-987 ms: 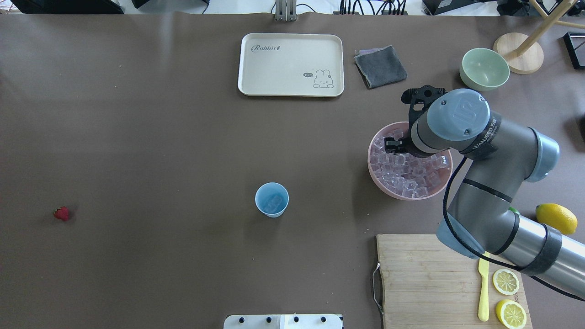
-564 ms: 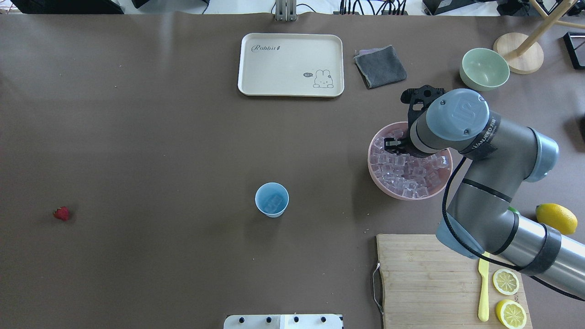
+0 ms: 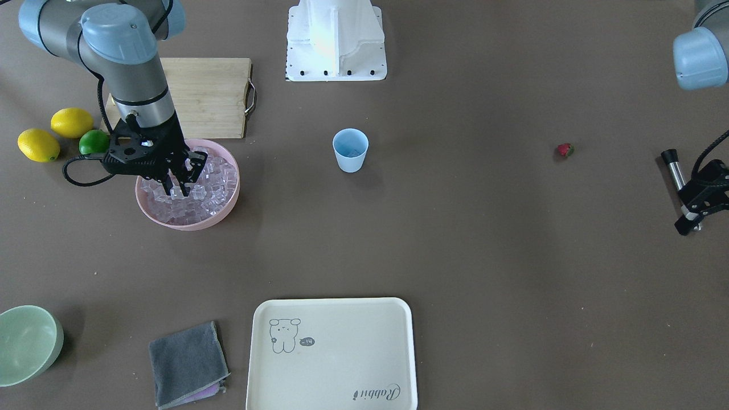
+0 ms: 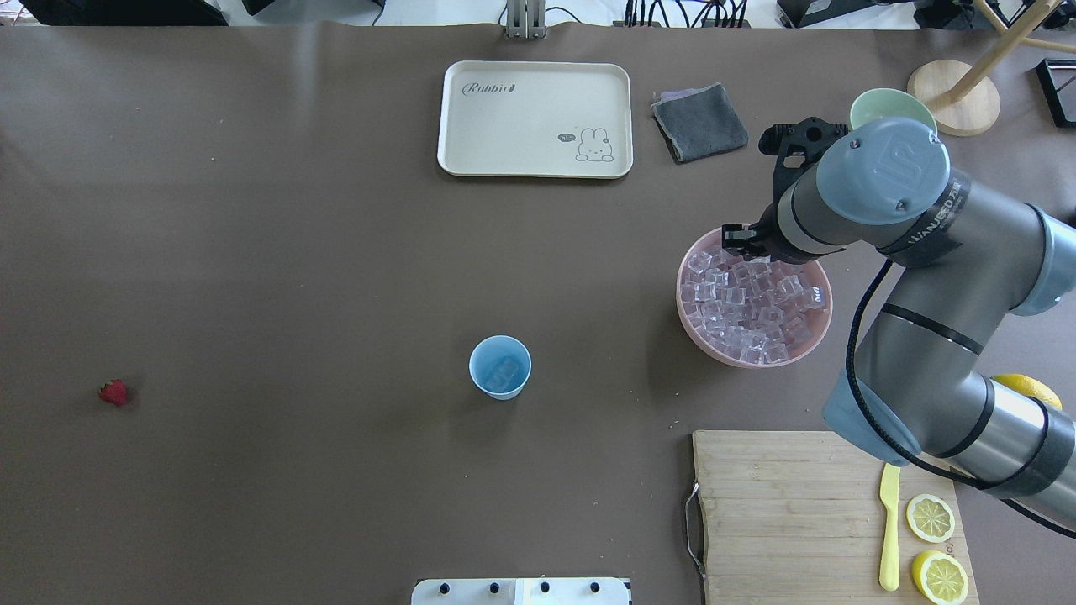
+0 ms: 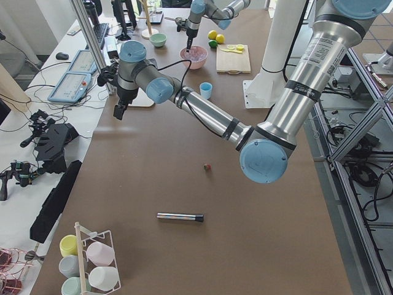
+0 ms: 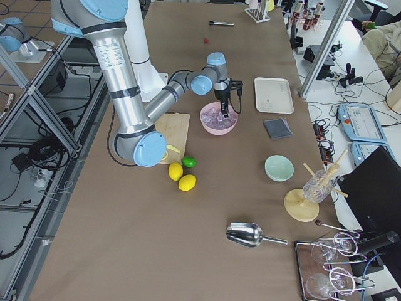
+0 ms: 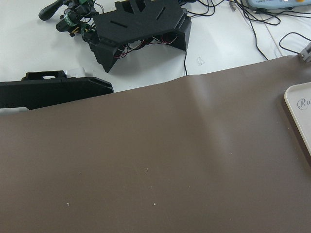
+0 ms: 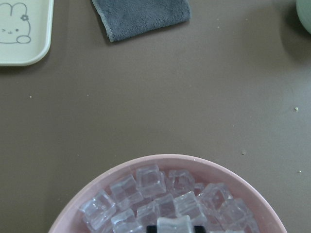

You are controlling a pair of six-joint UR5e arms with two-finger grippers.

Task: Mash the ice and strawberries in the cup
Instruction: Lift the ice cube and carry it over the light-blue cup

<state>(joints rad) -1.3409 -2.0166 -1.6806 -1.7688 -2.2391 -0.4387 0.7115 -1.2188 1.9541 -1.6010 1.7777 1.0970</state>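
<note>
left jaws: far to the cup's left and toward its far side, hanging over bare desk [image 4: 252, 252]. Apart or together, I cannot tell; the left wrist view shows only desk and a tray corner.
muddler [image 5: 180, 216]: flat on the desk, farther to the cup's left than the strawberry; untouched.
strawberry [image 4: 114, 392]: alone on the desk, well to the cup's left, about level with it. Not in the cup yet.
cup [image 4: 500, 367]: upright, mid-desk; some ice [image 4: 504, 372] shows inside.
bowl [image 4: 683, 307]: right of the cup and a little farther from the robot; heaped with ice.
right jaws: over the part of the bowl farthest from the robot. Clamped on one cube of ice, which sits at the bottom edge of the right wrist view and looks clear of the heap.
key bearing: from the right jaws the cup lies left and nearer the robot. The carry would be a diagonal over bare desk, with nothing standing between.
nearer arm: right arm [image 4: 874, 176] for the ice; the strawberry lies on the left arm's side.
step (judged): loading ice; berry and mashing remain.
</note>
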